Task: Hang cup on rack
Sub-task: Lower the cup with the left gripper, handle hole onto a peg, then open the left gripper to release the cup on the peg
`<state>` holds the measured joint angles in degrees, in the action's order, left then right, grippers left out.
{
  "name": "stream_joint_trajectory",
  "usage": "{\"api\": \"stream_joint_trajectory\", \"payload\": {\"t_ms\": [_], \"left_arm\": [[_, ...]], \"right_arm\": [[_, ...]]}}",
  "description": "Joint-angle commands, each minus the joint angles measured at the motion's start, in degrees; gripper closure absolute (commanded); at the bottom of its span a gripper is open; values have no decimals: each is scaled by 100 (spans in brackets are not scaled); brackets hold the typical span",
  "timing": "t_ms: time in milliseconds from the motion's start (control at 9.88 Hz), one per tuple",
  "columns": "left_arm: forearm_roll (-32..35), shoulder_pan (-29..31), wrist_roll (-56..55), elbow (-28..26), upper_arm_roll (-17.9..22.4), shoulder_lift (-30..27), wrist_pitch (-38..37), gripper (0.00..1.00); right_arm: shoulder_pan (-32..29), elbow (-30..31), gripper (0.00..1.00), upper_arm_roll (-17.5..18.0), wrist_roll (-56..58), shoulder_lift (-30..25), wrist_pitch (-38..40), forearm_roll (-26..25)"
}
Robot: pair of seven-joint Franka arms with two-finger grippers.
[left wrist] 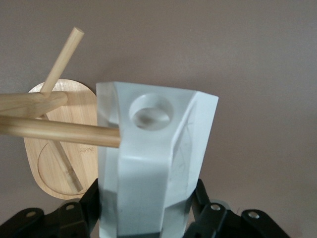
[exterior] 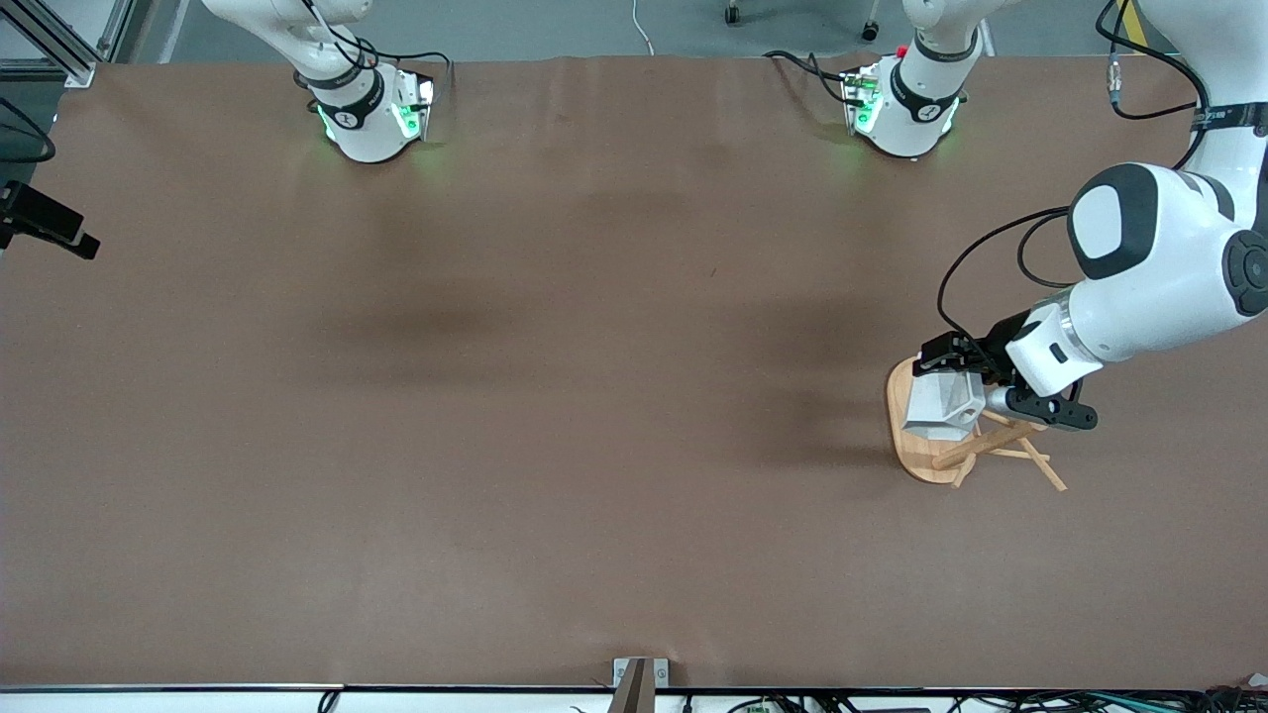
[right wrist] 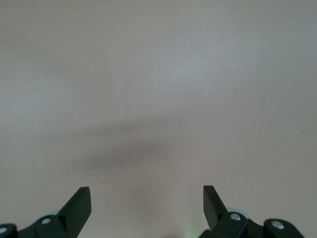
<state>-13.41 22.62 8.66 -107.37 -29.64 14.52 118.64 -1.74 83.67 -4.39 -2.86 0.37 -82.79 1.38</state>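
My left gripper is shut on the white faceted cup and holds it over the oval base of the bamboo rack, toward the left arm's end of the table. In the left wrist view the cup sits between the black fingers of the left gripper, with its handle's round hole facing the camera. A rack peg ends against the cup's side, beside the hole and not through it. The rack's base lies below. My right gripper is open and empty over bare table.
Brown table cover spreads wide toward the right arm's end. The two arm bases stand along the table's edge farthest from the front camera. My black right gripper is held high over the table's edge by the right arm's end.
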Motion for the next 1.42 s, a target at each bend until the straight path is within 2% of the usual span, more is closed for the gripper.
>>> {"api": "stream_joint_trajectory", "payload": {"t_ms": [0, 506, 608, 709, 810, 911, 1316], "left_arm": [[84, 6, 48, -30, 46, 165, 72, 99], [76, -3, 48, -12, 221, 226, 72, 96], [76, -3, 48, -12, 222, 226, 72, 84], [76, -3, 39, -12, 222, 226, 72, 66], [76, -3, 39, -12, 222, 226, 72, 29], [93, -3, 39, -12, 222, 192, 63, 0], [190, -3, -58, -12, 240, -396, -393, 0]], "right_arm": [[-81, 132, 0, 53, 58, -116, -26, 3], [-81, 132, 0, 53, 58, -116, -26, 3], [-81, 132, 0, 53, 58, -116, -26, 3], [-81, 132, 0, 53, 58, -116, -17, 3], [-81, 132, 0, 53, 58, -116, 9, 3], [-81, 132, 0, 53, 58, -116, 9, 3], [-90, 132, 0, 53, 58, -116, 18, 3]]}}
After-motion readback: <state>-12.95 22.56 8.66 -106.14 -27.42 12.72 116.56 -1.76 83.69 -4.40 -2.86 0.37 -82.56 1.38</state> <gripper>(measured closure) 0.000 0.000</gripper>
